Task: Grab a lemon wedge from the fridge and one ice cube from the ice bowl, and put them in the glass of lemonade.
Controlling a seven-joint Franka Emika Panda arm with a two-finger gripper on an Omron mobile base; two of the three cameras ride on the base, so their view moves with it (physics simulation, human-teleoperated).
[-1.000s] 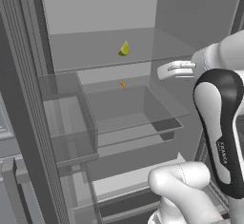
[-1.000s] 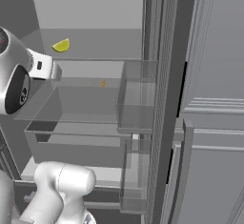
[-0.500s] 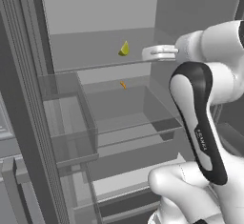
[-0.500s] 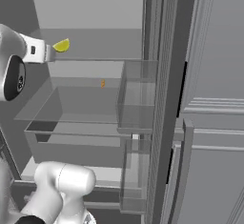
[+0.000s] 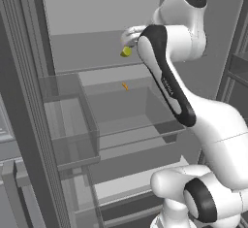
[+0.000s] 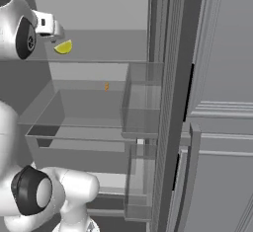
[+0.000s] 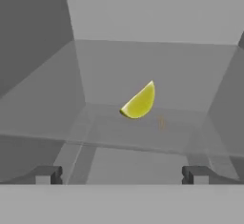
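Fridge shelf [image 6: 99, 48] — lemon wedge [image 6: 63, 47]

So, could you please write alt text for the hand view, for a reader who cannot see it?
A small yellow lemon wedge lies on a grey fridge shelf, straight ahead of the open gripper, whose two dark fingertips stand wide apart at the bottom. A faint orange speck shows just right of and below the wedge.

Lemon wedge [image 5: 126, 52] partly behind end effector [image 5: 130, 37]

Glossy yellow lemon wedge [image 7: 139, 102] on a smooth matt grey shelf [image 7: 143, 137]; clear, glassy drawer [image 5: 140, 118] below.
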